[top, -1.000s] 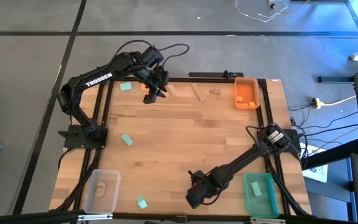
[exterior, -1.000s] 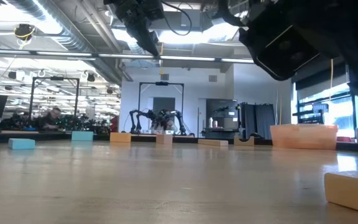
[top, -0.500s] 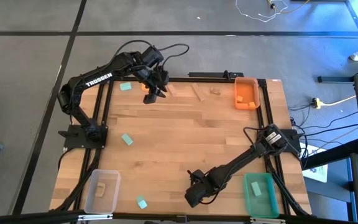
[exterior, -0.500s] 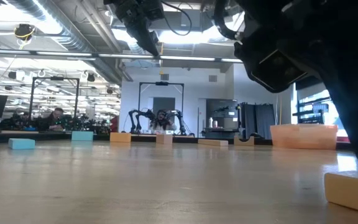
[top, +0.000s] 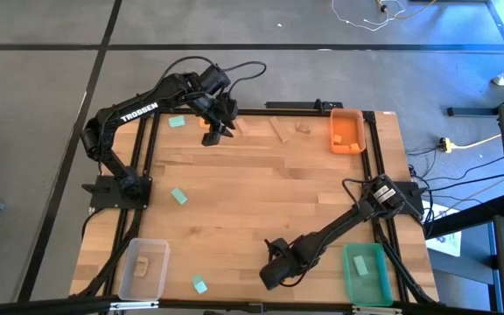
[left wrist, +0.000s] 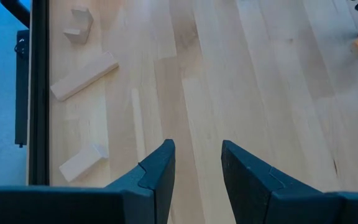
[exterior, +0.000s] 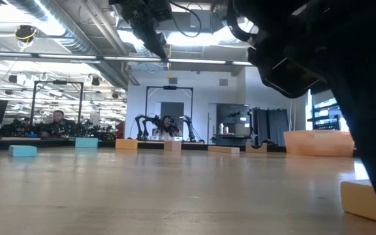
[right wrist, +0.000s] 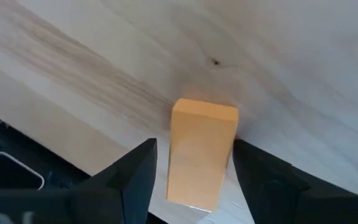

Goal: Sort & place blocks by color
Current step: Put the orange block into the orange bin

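The right arm reaches low across the near edge of the wooden table (top: pixel 261 201), its right gripper (right wrist: pixel 191 168) tipped down with fingers spread on either side of a small flat orange rectangular block (right wrist: pixel 201 152); whether the pads touch it is hard to judge. The left arm is folded high over the far edge, the left gripper (left wrist: pixel 197 171) partly open and holding nothing. Other blocks lie scattered: pale wooden ones (left wrist: pixel 82 76) along the far edge, teal ones (top: pixel 178 196) on the left side.
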Controlling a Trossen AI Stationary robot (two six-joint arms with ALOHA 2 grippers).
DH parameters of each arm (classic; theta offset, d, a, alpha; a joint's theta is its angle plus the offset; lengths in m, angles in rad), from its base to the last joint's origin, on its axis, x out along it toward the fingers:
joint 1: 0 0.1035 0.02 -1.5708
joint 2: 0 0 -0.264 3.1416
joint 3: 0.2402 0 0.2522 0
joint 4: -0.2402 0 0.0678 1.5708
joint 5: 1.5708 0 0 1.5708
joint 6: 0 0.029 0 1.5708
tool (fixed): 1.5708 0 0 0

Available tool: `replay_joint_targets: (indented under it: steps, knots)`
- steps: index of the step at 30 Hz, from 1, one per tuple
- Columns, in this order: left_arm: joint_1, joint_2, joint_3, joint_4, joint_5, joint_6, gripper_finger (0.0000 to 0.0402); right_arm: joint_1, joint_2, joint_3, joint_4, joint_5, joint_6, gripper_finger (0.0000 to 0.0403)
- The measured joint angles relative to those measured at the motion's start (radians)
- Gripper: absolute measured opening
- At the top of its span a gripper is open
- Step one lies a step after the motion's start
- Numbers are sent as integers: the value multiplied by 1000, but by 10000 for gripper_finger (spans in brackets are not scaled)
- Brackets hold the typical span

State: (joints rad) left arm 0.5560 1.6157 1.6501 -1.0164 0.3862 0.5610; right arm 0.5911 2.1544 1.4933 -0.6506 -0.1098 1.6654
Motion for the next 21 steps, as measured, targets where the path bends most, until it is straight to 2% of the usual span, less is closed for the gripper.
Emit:
replay_joint_targets:
  steps: [21]
  knots:
    - [0,0,0,-1,0,-1,121,-12,-3,-23,-6,-1,56,211]
